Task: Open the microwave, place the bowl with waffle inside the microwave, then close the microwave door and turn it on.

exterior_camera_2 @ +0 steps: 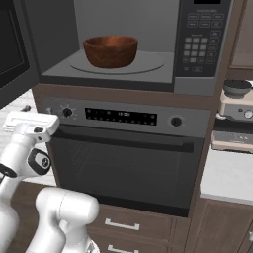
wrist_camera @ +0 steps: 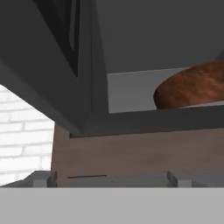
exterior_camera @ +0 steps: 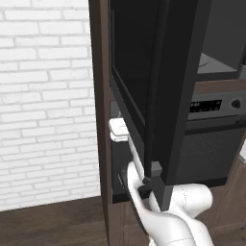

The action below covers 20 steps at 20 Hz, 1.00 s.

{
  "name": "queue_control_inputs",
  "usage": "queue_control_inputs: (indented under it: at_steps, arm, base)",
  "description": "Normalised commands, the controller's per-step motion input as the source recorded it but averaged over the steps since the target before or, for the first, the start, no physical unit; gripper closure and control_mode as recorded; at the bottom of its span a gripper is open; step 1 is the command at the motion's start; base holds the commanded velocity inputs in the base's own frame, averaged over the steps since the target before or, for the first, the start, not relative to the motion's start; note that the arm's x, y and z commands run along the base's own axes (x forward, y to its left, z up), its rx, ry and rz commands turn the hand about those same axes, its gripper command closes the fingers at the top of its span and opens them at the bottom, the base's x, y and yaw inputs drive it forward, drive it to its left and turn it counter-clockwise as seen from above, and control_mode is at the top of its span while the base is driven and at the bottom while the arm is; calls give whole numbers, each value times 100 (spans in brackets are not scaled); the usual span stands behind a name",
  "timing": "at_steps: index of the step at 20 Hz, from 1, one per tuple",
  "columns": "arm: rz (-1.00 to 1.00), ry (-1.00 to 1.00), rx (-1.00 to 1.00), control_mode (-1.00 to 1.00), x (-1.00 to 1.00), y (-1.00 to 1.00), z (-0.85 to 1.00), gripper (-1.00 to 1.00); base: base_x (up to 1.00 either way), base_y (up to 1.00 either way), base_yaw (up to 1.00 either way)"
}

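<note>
The microwave (exterior_camera_2: 202, 39) stands open in the brown cabinet. Its door (exterior_camera: 139, 62) of black glass is swung out to the left, and also shows as door (exterior_camera_2: 12, 49). A brown bowl (exterior_camera_2: 110, 51) rests on the turntable inside; the waffle is hidden below its rim. My gripper (wrist_camera: 111, 178) is open and holds nothing, its two grey fingertips (wrist_camera: 41, 178) standing far apart. The white hand (exterior_camera_2: 29, 123) sits low and left of the cavity, under the door's bottom edge (wrist_camera: 43, 65). From there it looks up at the bowl (wrist_camera: 192, 85).
An oven (exterior_camera_2: 123, 158) with round knobs, a display strip and a long handle bar sits right under the microwave. Drawers (exterior_camera_2: 121, 225) lie below it. A small appliance (exterior_camera_2: 237, 113) stands on the counter to the right. A white brick wall (exterior_camera: 43, 96) is on the left.
</note>
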Motion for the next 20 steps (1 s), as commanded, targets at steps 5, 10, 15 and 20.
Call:
queue_control_inputs:
  at_steps: [5, 10, 15, 20]
  arm:
    - [-12, 0, -5, -100, -52, 59, 32, -100]
    - [-11, 0, -3, -100, -56, 71, 31, -100]
    - [-10, 4, -1, -100, -18, 56, 79, -100]
    - [-7, 15, -3, -100, -5, 50, 69, -100]
  base:
    - [0, 0, 0]
    - [0, 0, 0]
    - [0, 0, 0]
    - [0, 0, 0]
